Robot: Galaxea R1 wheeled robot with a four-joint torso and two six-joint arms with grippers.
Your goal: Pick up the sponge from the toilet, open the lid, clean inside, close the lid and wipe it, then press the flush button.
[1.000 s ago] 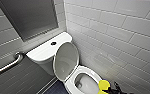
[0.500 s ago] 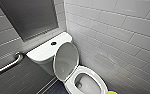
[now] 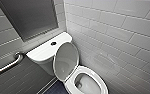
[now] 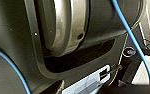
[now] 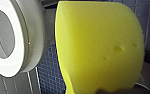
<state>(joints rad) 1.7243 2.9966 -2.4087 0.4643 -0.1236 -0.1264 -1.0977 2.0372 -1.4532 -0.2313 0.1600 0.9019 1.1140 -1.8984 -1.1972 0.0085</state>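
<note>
The white glossy ceramic toilet (image 3: 89, 71) stands in the corner with its smooth oval plastic lid (image 3: 66, 61) raised and leaning back against the boxy tank. The small round dark flush button (image 3: 53, 43) sits free in the middle of the tank top. The soft bright yellow sponge (image 5: 98, 47) is not on the toilet. In the right wrist view it hangs very close to the camera, beside the white oval seat (image 5: 19, 37) and above the blue mosaic floor (image 5: 48, 75), and it touches neither of them. From here we see three possible problems. First, the sponge is soft and gives under pressure, so a hard rub against the ceramic could pull it out of the grip. It would then fall on the floor or into the water of the bowl, where it is difficult to take again. Second, the lid only leans, so a touch from the arm on its edge could tip it forward and it would fall down on the seat. Third, the white tiled wall (image 3: 116, 37) is just beside the bowl, which leaves little space for the arm on that side. For the right gripper (image 5: 111, 92), we see only a dark part pressing into the lower edge of the sponge. We judge that it is clamped on the sponge and holds it near this edge, but we cannot read how deeply the sponge sits in the grip.
</note>
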